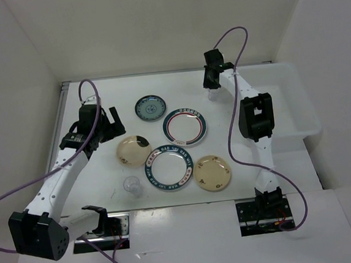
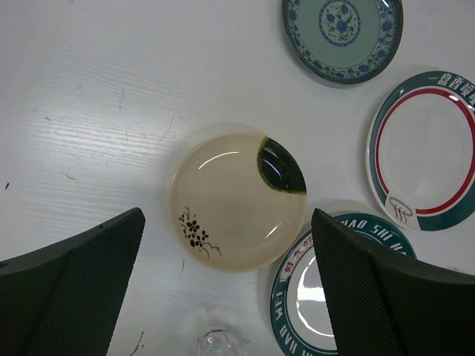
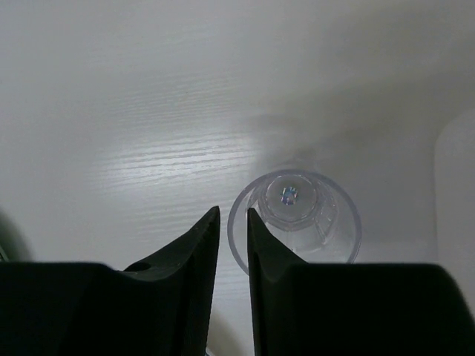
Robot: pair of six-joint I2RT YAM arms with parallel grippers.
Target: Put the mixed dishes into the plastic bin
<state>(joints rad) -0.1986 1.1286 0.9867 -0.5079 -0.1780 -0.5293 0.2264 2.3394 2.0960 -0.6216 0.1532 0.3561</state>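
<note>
My left gripper (image 1: pixel 110 126) is open and empty, hovering over a cream flower-marked plate (image 2: pixel 237 196), which sits between its fingertips in the left wrist view. A second cream plate (image 1: pixel 213 172), two white plates with teal rims (image 1: pixel 185 126) (image 1: pixel 169 168), a teal-blue saucer (image 1: pixel 150 108) and a small clear cup (image 1: pixel 132 186) lie on the table. My right gripper (image 3: pixel 233 215) is closing on the rim of another clear cup (image 3: pixel 297 215), one finger inside and one outside, above the far table just left of the plastic bin (image 1: pixel 296 99).
The bin's pale wall shows at the right edge of the right wrist view (image 3: pixel 456 185). White walls enclose the table at the back and both sides. Purple cables loop from both arms. The plates lie close together mid-table, some rims touching.
</note>
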